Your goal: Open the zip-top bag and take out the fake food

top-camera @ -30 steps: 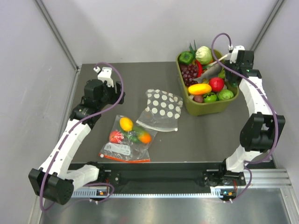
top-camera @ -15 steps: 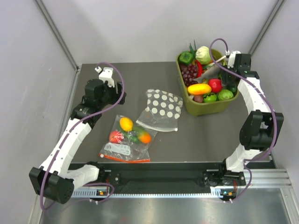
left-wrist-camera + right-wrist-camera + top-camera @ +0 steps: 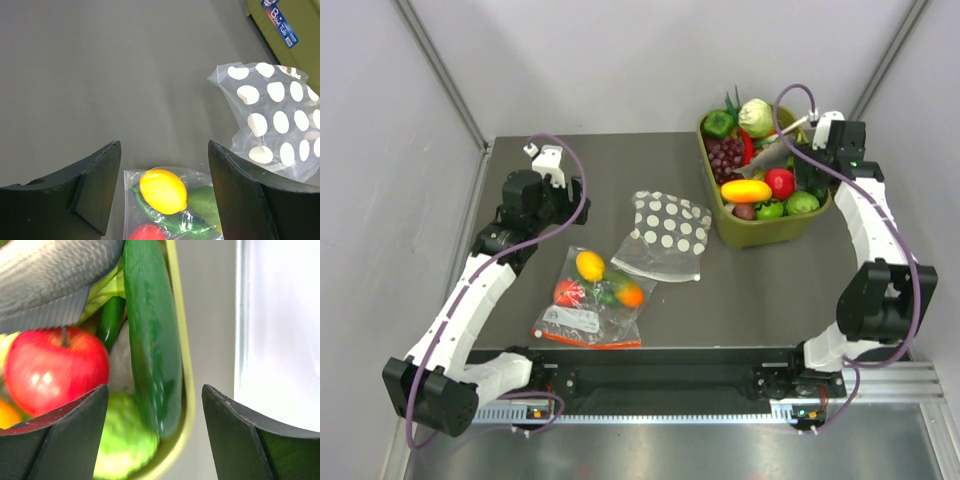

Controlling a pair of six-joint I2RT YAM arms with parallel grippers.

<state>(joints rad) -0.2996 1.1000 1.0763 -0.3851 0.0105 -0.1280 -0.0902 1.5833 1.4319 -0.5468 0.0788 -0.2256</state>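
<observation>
The polka-dot zip-top bag (image 3: 665, 235) lies flat mid-table; no food shows inside it. It also shows in the left wrist view (image 3: 275, 115). The yellow mango with an orange end (image 3: 747, 190) lies in the olive bin (image 3: 760, 232). The dark green cucumber (image 3: 152, 340) lies along the bin's right rim (image 3: 181, 365). My right gripper (image 3: 812, 150) is open and empty over that side of the bin, with the cucumber's end between its fingers (image 3: 155, 387). My left gripper (image 3: 568, 198) is open and empty left of the dotted bag, above the table (image 3: 165, 145).
A plain clear bag with a red-orange zip strip (image 3: 592, 300) holds a lemon (image 3: 162, 191) and small red, green and orange fruits, just below my left gripper. The bin also holds a red apple (image 3: 55, 365), grapes (image 3: 725, 158), a cabbage and other toys. Grey walls stand close on both sides.
My right arm shifted a little over the bin: the wrist swung left, then back right, and the elbow moved outward to the right. The left arm and both bags have not moved.
</observation>
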